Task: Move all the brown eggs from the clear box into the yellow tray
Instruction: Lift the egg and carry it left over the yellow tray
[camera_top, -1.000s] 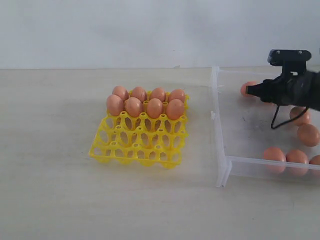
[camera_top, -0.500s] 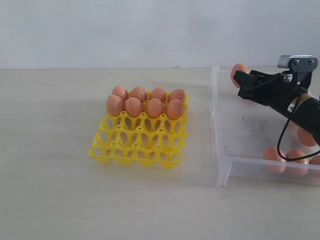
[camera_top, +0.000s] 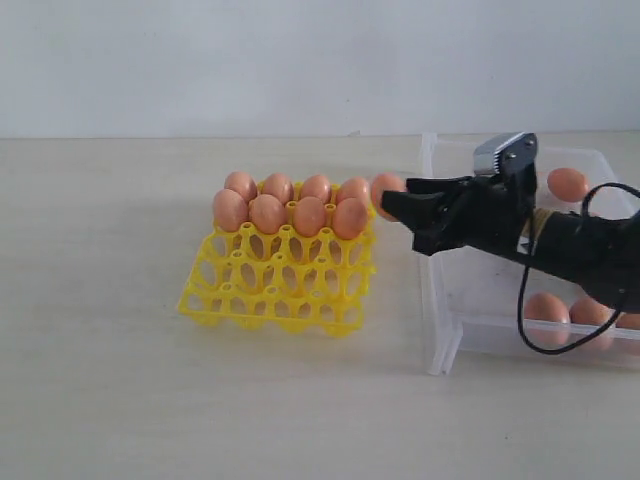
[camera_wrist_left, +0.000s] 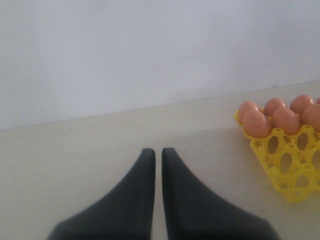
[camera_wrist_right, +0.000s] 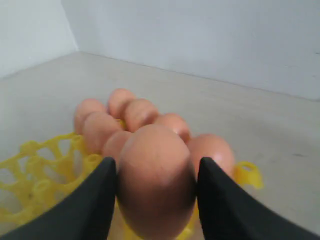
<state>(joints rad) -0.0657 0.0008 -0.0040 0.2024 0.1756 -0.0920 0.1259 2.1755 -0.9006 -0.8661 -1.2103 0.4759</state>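
The right tool (camera_top: 398, 206) is gripping the carried egg (camera_wrist_right: 155, 175), a smooth matte orange-brown oval, with its black fingers pressing on the two flanks, so the egg's long axis is running crosswise to the squeeze and seems close to upright. The egg is hanging just past the right edge of the yellow tray (camera_top: 285, 300), a bright square plastic lattice of cups lying on the pale counter (camera_top: 100, 400), about level with the tray's far rows.

Eight brown eggs (camera_top: 309, 215) are already filling the two far rows, while the two near rows are standing empty. The clear box (camera_top: 470, 330), a shallow transparent plastic rectangle with low walls, is sitting right of the tray. Several more eggs are lying in it, one toward the far side and others along the near wall, with the arm hiding part of the floor.

The left tool (camera_wrist_left: 155, 151) is showing only a thin slit between its fingers, holding nothing, and is hovering over bare counter well apart from the tray.

The free cups are lying to the left of the carried egg and nearer, so the coming move is likely calling for a leftward, nearward carry that clears the seated eggs. The right arm is plainly the closer one
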